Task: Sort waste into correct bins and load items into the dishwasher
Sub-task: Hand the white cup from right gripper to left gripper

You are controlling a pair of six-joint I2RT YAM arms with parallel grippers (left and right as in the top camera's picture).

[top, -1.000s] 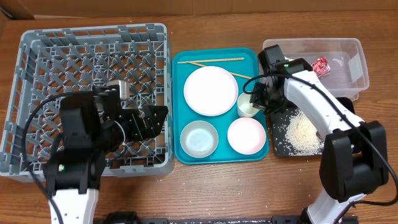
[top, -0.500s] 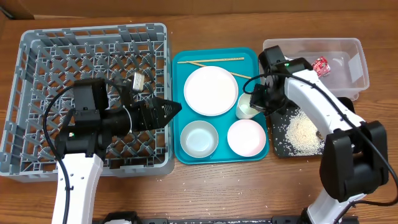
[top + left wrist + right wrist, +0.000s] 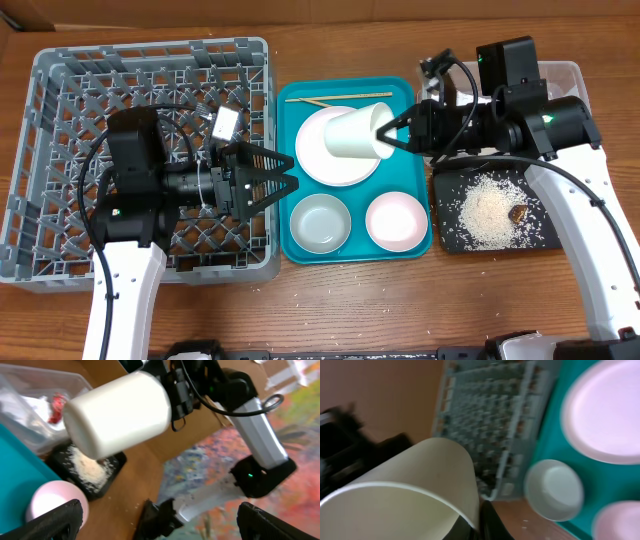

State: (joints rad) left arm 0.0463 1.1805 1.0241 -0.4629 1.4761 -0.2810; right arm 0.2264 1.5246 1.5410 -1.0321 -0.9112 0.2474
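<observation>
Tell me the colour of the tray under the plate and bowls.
Teal. The tray shows best in the overhead view.

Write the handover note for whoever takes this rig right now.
Right gripper: shut on the white cup, held on its side above the plate.
Left gripper: open, empty, by the right wall of the rack, facing the cup.
On the teal tray: plate, two bowls, chopsticks.
Done: rice in the black tray; red wrapper in the clear tub.
Left: nothing in the rack yet; load everything.
</observation>
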